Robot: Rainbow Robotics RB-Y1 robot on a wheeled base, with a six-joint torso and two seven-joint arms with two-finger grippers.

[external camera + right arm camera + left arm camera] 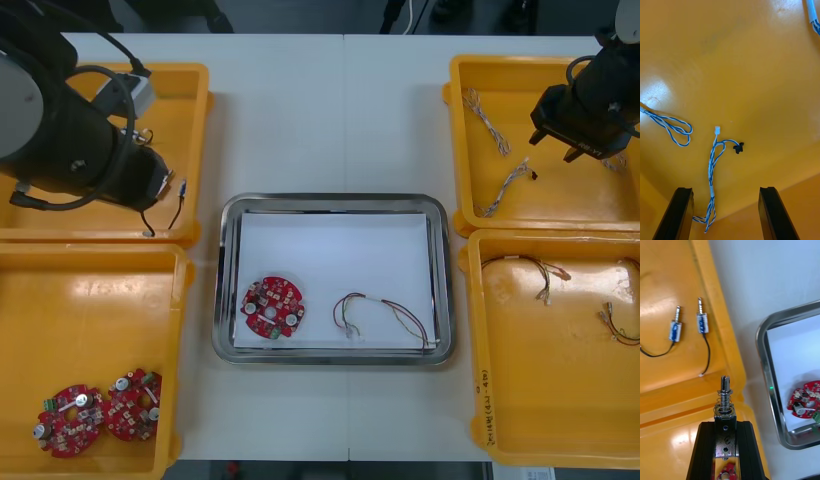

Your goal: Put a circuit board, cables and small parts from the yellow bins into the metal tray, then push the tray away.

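Observation:
Over the far left yellow bin [670, 285], my left gripper [725, 424] is shut on a small metal part [726, 397] with a spring and pin standing up between the fingers. Two more small metal parts [702, 322] with black leads lie in that bin beyond it. The metal tray [330, 203], white inside, holds a round red circuit board [271, 307] and a red and yellow cable [385, 312]. My right gripper [726, 215] hangs open above the far right yellow bin [470, 75], over a twisted blue and white cable [713, 165].
Other blue and white cables [487, 120] lie in the far right bin. The near right bin [480, 400] holds red and yellow cables [530, 268]. Two circuit boards [70, 420] lie in the near left bin [100, 300].

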